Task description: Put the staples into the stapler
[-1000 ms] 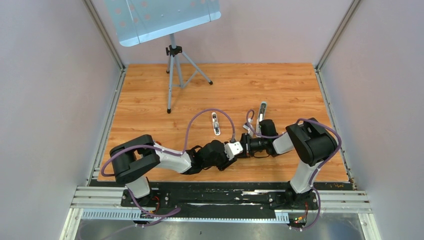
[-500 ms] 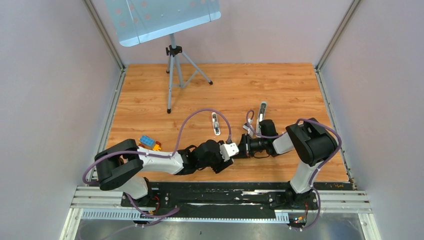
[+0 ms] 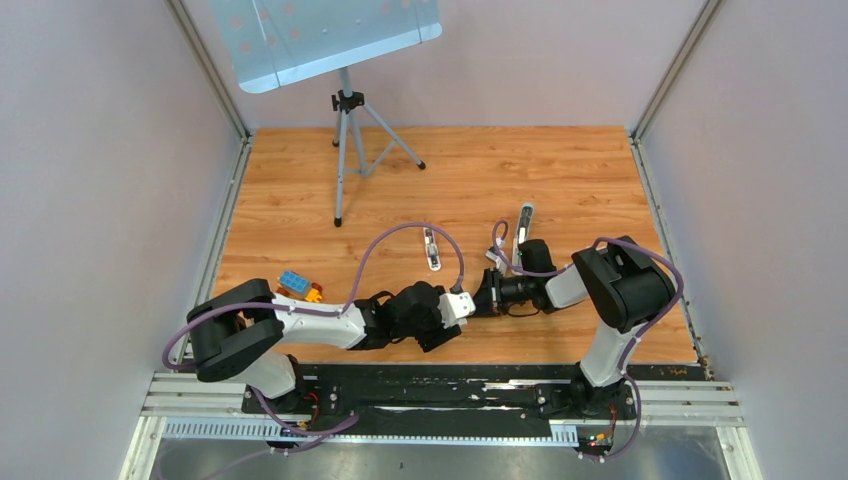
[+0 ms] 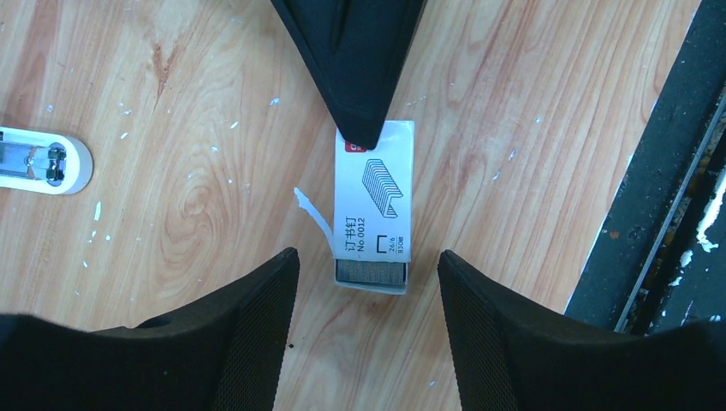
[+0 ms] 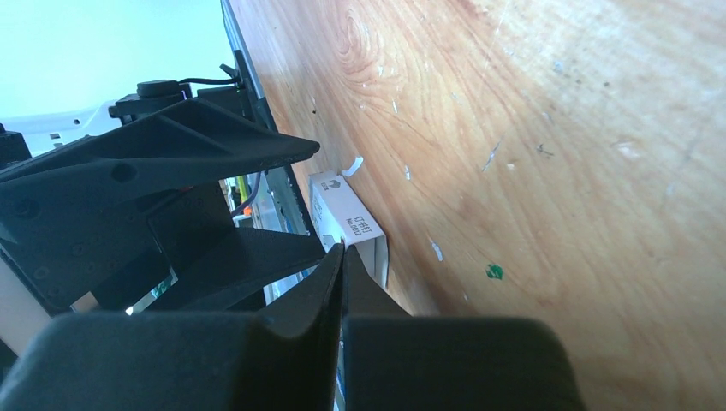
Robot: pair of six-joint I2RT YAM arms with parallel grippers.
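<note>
A small white printed box [image 4: 375, 201] lies on the wooden table. Its near end is open and shows the grey staples [image 4: 370, 271] inside. My left gripper [image 4: 368, 254] is open, its fingers either side of that open end and not touching it; it also shows in the top view [image 3: 464, 301]. My right gripper [image 5: 342, 248] is shut, its tip pressing on the far end of the box [image 5: 342, 214]; it also shows in the top view [image 3: 482, 293]. The white stapler [image 3: 431, 247] lies beyond the grippers, and its end shows in the left wrist view [image 4: 43, 160].
A second long white piece [image 3: 522, 222] lies behind my right arm. A blue and orange object [image 3: 296, 285] sits near my left arm. A tripod [image 3: 345, 150] with a tilted panel stands at the back left. A black rail [image 4: 659, 171] runs along the near table edge.
My left arm has drawn back to the left and nearer the table edge, uncovering the blue and orange object. Its gripper has pulled slightly away from the right gripper, which has not moved.
</note>
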